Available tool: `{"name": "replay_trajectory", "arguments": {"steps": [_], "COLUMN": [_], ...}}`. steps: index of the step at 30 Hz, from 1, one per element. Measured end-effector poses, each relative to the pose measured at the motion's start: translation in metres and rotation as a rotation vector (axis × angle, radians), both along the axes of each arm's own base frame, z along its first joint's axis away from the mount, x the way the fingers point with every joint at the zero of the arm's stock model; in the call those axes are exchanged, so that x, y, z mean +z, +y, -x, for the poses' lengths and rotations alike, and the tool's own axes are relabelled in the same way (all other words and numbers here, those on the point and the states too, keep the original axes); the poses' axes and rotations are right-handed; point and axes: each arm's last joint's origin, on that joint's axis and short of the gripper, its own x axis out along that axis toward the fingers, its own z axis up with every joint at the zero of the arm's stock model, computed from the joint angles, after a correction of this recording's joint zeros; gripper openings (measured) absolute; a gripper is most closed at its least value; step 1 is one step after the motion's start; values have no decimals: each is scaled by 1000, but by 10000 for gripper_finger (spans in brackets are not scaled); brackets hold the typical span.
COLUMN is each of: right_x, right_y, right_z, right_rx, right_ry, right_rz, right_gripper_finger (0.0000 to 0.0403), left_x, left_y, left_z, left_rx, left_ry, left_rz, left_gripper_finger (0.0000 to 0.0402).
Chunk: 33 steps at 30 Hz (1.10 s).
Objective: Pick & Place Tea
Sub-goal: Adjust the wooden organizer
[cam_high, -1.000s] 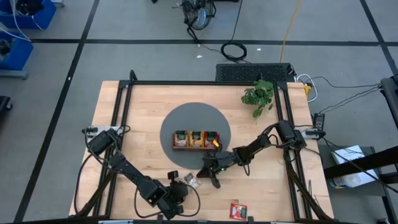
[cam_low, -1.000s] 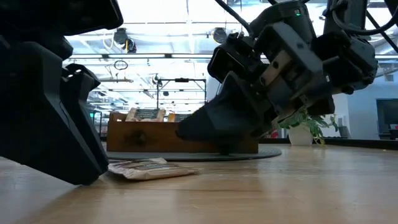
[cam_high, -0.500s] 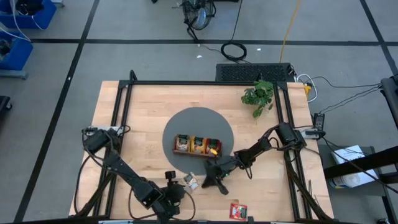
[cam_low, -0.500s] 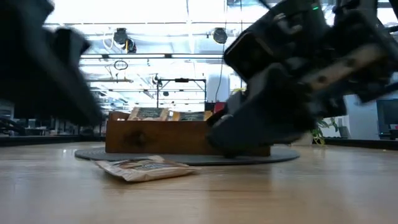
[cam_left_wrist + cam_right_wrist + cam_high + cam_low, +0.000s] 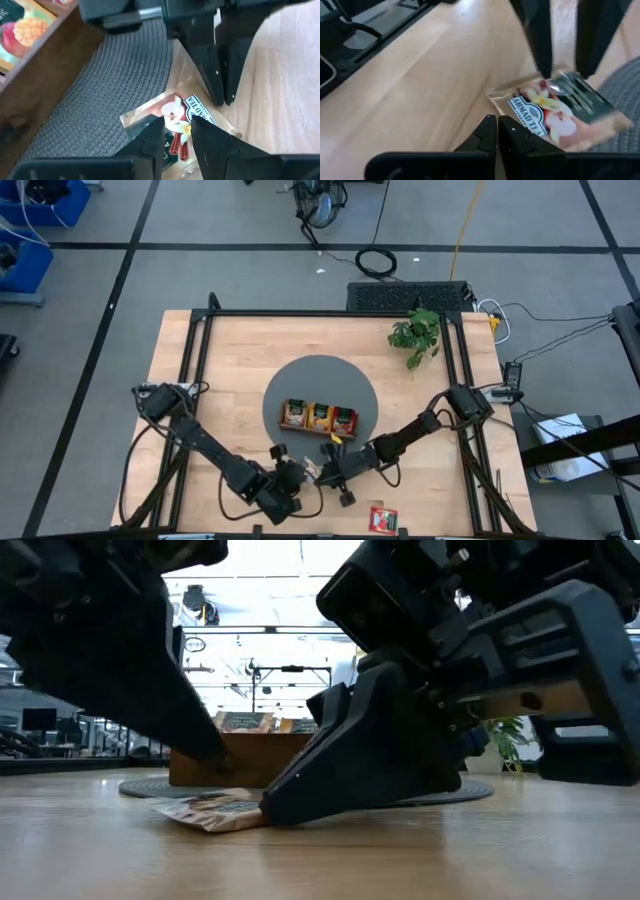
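My two pincers are now meeting at one loose tea packet (image 5: 170, 117), where a second ago they were standing apart. My right pincer (image 5: 497, 135) was then close to the wooden tray (image 5: 318, 430). It is now lying low on the table with its fingers pressed together, holding nothing, and its tip is touching the packet's edge. My left pincer (image 5: 177, 145) is coming from the opposite side. Its fingers are standing a little apart, above the near end of the packet. I cannot tell from these views if they are already touching it.

The packet is lying flat partly on the bare wood and partly over the rim of the grey round mat (image 5: 320, 375) and outside the tray. So I am judging that the pick is being prepared but not yet made. The right tip is perhaps steadying the packet while the left is closing on it. Another red packet (image 5: 383, 519) is waiting near the table's front edge.
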Motion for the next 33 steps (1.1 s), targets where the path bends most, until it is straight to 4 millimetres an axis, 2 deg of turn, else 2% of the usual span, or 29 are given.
{"name": "replay_trajectory", "arguments": {"steps": [3,7,10,15,18,22,27,33], "right_x": [0,11,23,48,45,36,31,30], "right_y": [1,-5,-16,-29,-39,-47,-45,-61], "right_z": [1,10,25,58,77,90,95,90], "right_rx": [-11,-83,-175,-314,-370,-420,-426,-538], "right_ry": [0,62,69,-31,-14,18,31,33], "right_rz": [13,97,174,237,244,190,182,225], "right_gripper_finger": [8,8,4,1,1,0,0,0], "left_x": [-2,-2,-1,-1,-2,-4,3,4], "left_y": [0,-3,-8,-7,-4,0,4,2], "left_z": [1,6,9,9,8,12,21,25], "left_rx": [-1,2,-13,-5,13,52,116,123], "left_ry": [11,3,-3,-9,0,29,43,45], "left_rz": [-12,-43,-56,-69,-71,-74,-80,-80], "left_gripper_finger": [101,101,101,101,101,101,101,101]}}
